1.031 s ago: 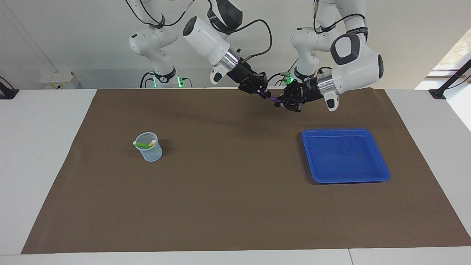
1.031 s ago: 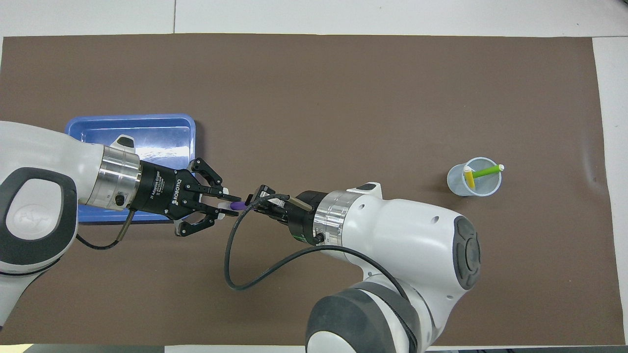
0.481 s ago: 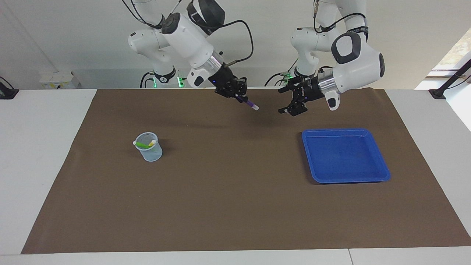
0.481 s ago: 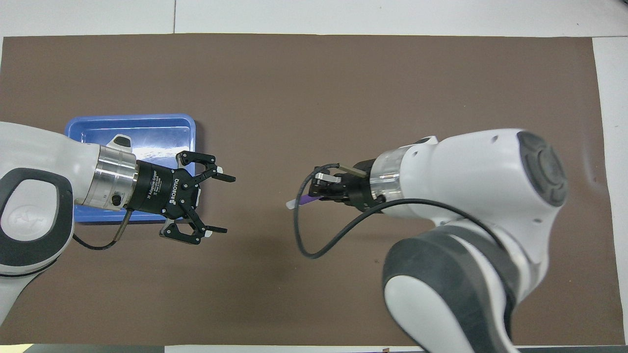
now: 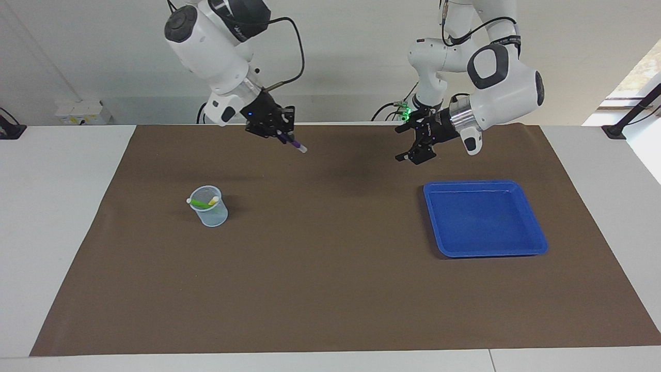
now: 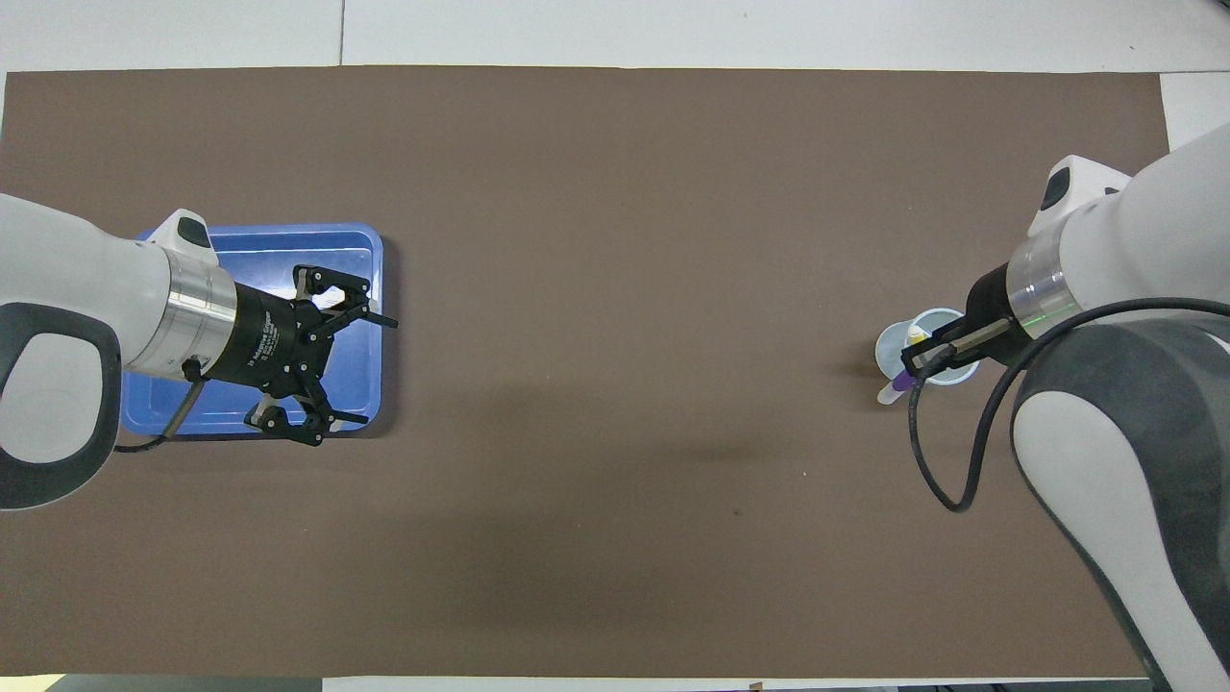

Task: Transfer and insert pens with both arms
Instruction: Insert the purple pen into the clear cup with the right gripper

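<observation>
Since the handover, the right gripper (image 5: 281, 133) has swung to the frame's upper left, clamped on the purple pen (image 5: 294, 145), raised above the cup (image 5: 209, 206); left gripper (image 5: 414, 149), fingers spread, has retreated near the tray (image 5: 537, 243); insertion is probably next.

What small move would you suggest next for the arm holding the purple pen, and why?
Probably carry it on toward the cup, then lower it. The right gripper, shut on the purple pen, is raised above the mat, short of the cup, which holds the green pen and yellow pen. The left gripper waits open.
</observation>
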Tool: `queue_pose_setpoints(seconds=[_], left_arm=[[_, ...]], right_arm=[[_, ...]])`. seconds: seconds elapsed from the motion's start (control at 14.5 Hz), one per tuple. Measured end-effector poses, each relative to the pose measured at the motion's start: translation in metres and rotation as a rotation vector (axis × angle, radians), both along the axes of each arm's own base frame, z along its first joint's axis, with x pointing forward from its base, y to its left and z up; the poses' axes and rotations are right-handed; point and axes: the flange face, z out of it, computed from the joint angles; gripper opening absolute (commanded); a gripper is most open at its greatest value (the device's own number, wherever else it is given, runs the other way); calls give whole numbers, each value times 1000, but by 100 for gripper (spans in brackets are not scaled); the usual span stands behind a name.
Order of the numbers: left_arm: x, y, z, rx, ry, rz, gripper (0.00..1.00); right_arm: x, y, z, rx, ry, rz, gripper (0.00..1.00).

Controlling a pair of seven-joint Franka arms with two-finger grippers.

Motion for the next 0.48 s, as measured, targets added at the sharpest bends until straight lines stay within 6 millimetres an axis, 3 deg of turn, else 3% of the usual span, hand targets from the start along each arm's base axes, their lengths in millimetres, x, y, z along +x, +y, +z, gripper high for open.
queue_pose_setpoints(seconds=[0.28, 0.48], left_arm=[[19, 16, 5, 198, -139, -318, 100], [25, 36, 16, 257, -197, -607, 100]], right_arm=[[10, -20, -22, -108, -80, 226, 0], [9, -25, -54, -148, -134, 313, 0]])
